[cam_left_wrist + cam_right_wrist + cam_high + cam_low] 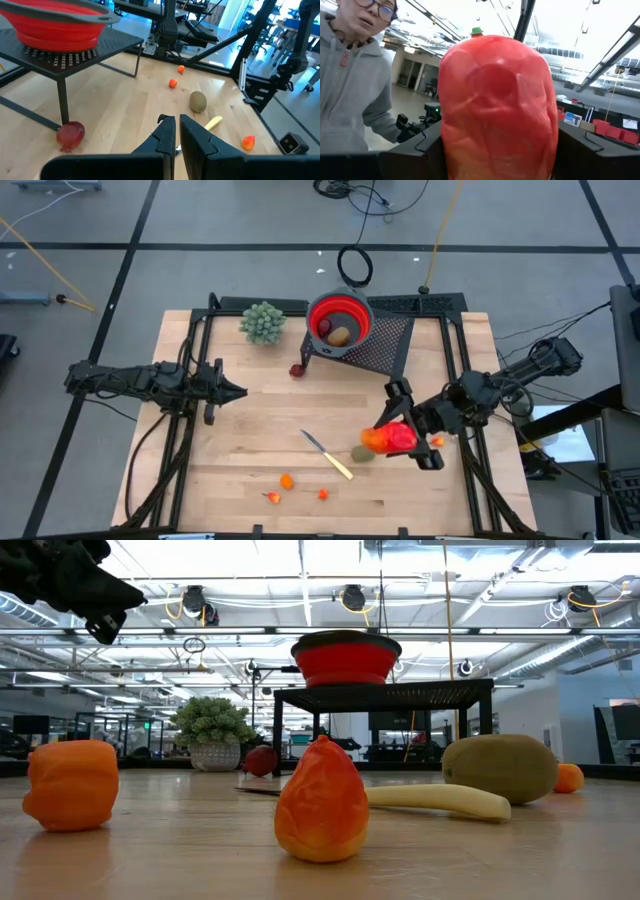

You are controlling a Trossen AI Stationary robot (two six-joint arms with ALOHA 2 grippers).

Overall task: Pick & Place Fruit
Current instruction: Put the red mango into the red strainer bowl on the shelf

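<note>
The right gripper (403, 435) holds the longer orange-red fruit (389, 439) above the right part of the wooden counter (250, 440). Its fingers (400, 393) stand wide on either side of the piece and clamp it between them; in the right wrist view the orange-red fruit (497, 105) fills the space between the two dark fingers (405, 147), with a small green tip at its far end. A brown kiwi (362, 453) lies on the counter just beside the held piece, near the pale handle of the knife (328, 454).

The left gripper (232, 391) waits over the left side of the counter, its fingers (162, 137) closed together with nothing between them.

The red bowl (339, 318) with a grey rim sits on a dark mesh stand (385, 345) at the far edge; a brown fruit (340, 335) and a dark red one (324, 327) lie inside it. Another dark red fruit (297, 370) rests on the counter just beside the stand's leg. Three small orange bits (287, 481) lie near the front edge, and one more (438, 442) lies close to the right gripper. A green potted plant (262, 322) stands left of the bowl. A person in a grey hoodie (350, 95) shows in the right wrist view.
</note>
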